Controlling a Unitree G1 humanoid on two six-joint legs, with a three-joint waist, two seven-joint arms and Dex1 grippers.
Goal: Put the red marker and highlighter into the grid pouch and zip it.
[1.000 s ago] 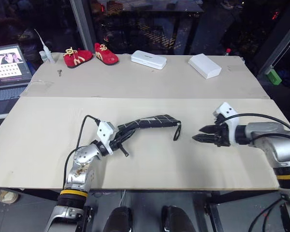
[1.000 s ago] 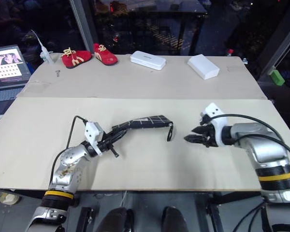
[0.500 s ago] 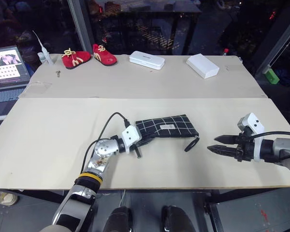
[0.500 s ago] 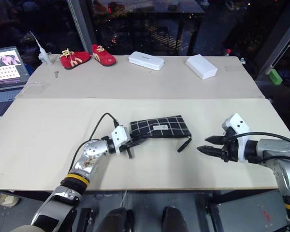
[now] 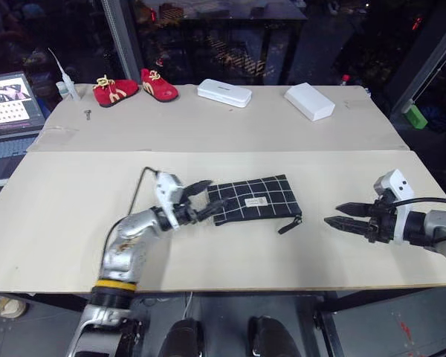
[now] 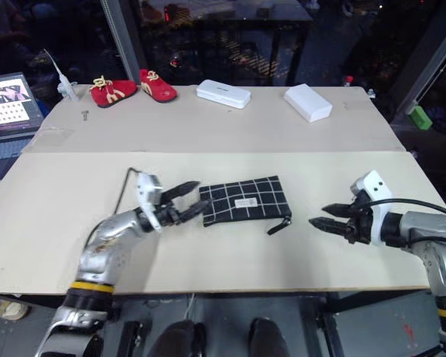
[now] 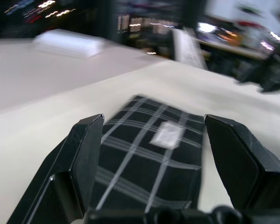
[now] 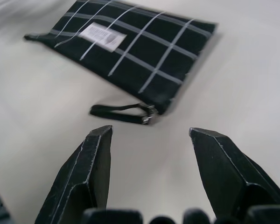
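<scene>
1. The left gripper point(image 5: 206, 201) has its fingers spread apart and holds nothing; its tips sit just at the left end of the pouch point(image 5: 254, 198).
2. The right gripper point(image 5: 342, 222) has its fingers apart too, holding nothing, off to the pouch's right.
3. The pouch lies flat on the table point(image 5: 74, 208), label up, with its zipper loop point(image 5: 290, 224) trailing from its front right corner.
4. At the table's far edge sit red shoes point(image 5: 137, 84) and two white cases point(image 5: 224, 92).

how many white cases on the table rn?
2. One white case lies at the far edge near the middle, right of the red shoes. The other white case lies further right along that edge. None looks hidden.
</scene>
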